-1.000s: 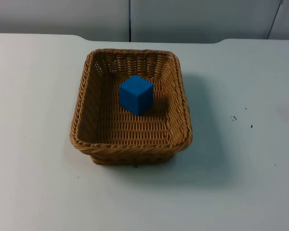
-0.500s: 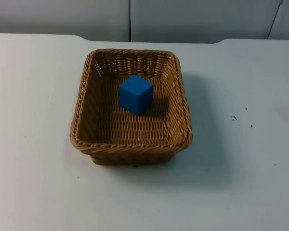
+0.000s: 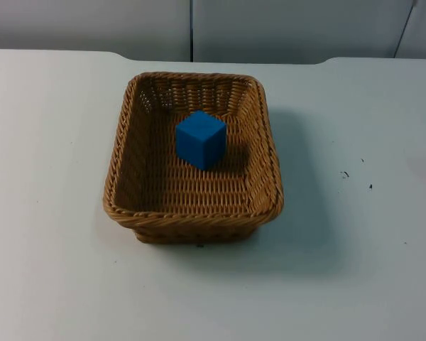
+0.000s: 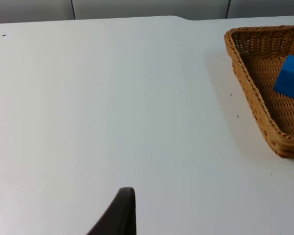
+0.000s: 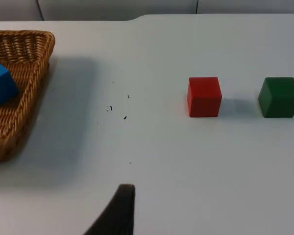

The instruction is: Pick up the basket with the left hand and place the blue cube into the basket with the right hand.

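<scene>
The blue cube lies inside the basket (on the tabletop); both hands wait well apart from it; whether they are open, I cannot tell.

Your top camera looks down and forward over the bench toward the grey partition wall. Each wrist camera sits low, looking along its tool across the bench. All three views share the basket holding the blue cube.

White table: basket, red cube, green cube on it.
</scene>
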Controlling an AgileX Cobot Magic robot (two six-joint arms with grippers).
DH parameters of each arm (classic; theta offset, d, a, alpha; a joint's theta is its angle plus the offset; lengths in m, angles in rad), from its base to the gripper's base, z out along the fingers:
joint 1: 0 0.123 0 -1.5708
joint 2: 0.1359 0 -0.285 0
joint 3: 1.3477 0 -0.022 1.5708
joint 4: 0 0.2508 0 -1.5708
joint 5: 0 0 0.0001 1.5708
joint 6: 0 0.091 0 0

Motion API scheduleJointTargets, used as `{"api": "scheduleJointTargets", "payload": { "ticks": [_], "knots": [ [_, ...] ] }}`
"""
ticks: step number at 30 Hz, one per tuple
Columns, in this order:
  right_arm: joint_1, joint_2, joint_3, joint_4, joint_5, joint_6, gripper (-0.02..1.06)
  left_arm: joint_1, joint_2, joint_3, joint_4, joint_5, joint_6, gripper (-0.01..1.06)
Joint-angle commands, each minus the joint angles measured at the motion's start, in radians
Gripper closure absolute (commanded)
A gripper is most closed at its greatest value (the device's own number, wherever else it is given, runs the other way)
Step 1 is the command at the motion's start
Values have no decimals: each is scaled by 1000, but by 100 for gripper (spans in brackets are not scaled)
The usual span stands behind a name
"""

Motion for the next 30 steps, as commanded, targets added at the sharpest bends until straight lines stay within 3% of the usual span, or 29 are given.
{"api": "scheduleJointTargets", "payload": {
  "ticks": [1,30],
  "knots": [
    [-10,-5,10,0,-5,2,0,-7,-5,2,-1,0,-7,0],
    [-49,-5,10,0,-5,2,0,-7,-5,2,-1,0,-7,0]
  ]
}}
